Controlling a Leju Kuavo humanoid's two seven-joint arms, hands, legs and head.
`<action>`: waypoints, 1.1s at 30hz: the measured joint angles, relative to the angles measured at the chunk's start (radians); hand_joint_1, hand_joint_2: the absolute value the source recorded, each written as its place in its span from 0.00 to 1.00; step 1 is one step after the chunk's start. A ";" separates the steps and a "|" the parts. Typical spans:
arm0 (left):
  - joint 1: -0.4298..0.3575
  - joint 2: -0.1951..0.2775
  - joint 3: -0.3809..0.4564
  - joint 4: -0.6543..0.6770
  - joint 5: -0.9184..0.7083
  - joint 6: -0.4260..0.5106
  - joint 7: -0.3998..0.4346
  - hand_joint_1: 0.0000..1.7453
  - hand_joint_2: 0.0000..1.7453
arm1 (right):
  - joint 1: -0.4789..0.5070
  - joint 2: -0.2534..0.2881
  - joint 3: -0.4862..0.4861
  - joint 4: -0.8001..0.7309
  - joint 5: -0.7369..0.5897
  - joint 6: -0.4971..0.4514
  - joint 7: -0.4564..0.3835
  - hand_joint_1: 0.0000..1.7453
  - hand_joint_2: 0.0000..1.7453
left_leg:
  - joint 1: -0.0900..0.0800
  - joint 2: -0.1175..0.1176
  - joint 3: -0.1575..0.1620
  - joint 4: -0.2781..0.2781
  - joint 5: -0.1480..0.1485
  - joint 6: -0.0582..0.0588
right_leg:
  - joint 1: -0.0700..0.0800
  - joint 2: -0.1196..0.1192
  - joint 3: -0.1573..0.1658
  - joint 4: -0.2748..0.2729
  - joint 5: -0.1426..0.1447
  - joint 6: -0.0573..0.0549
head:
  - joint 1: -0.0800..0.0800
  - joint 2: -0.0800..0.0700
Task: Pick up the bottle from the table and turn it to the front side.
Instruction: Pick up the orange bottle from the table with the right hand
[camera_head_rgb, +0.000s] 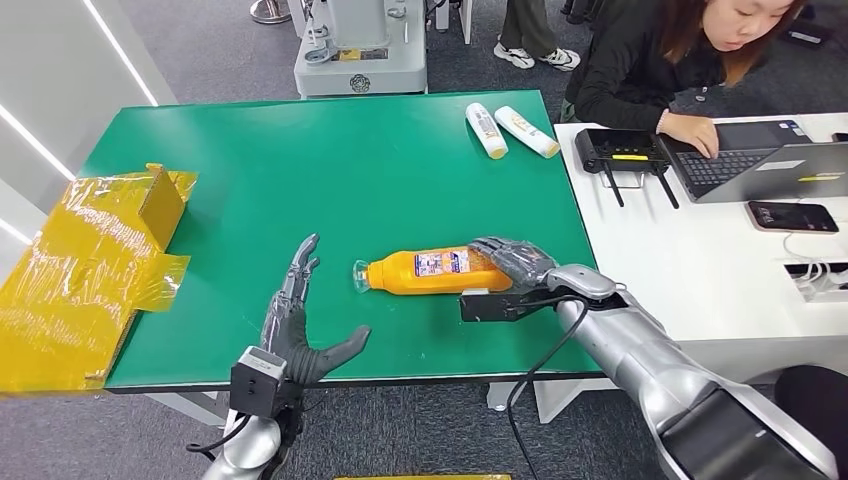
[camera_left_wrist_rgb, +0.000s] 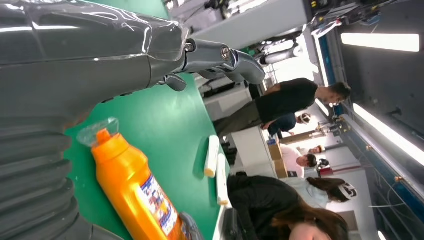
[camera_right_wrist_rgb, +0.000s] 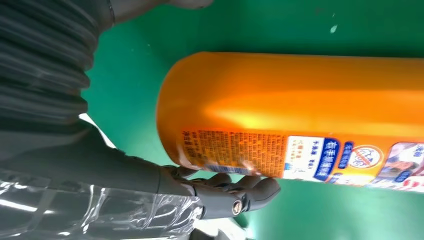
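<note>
Grasp step: right hand (camera_head_rgb: 512, 262) fingers open alongside orange bottle (camera_head_rgb: 432, 270) base; left hand (camera_head_rgb: 300, 320) spread wide, empty. Next: lift & rotate.

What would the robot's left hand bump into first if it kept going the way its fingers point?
Probably nothing soon. The left hand points up the green table, passing left of the orange bottle. That stretch looks bare, though depth is hard to judge.
</note>
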 joint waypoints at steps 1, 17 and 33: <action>-0.001 0.001 0.000 0.002 -0.009 0.004 -0.001 0.00 1.00 | 0.000 0.000 0.007 0.000 0.013 -0.012 0.007 0.00 1.00 | 0.000 0.000 0.000 0.000 0.000 0.000 | 0.000 0.000 0.000 0.000 0.000 0.000 | 0.000 0.000; -0.038 0.009 0.000 0.078 0.014 -0.019 -0.033 0.00 1.00 | -0.034 0.048 0.092 0.022 0.070 0.034 0.117 1.00 1.00 | 0.000 0.000 0.000 0.000 0.000 0.000 | 0.000 0.000 0.000 0.000 0.000 0.000 | 0.000 0.000; -0.041 0.030 0.000 0.139 0.037 -0.023 -0.020 0.00 1.00 | 0.000 0.059 0.119 0.037 0.061 -0.036 0.064 1.00 1.00 | 0.000 0.001 0.002 0.000 0.000 0.000 | 0.000 0.000 0.001 0.000 0.000 0.000 | 0.000 0.000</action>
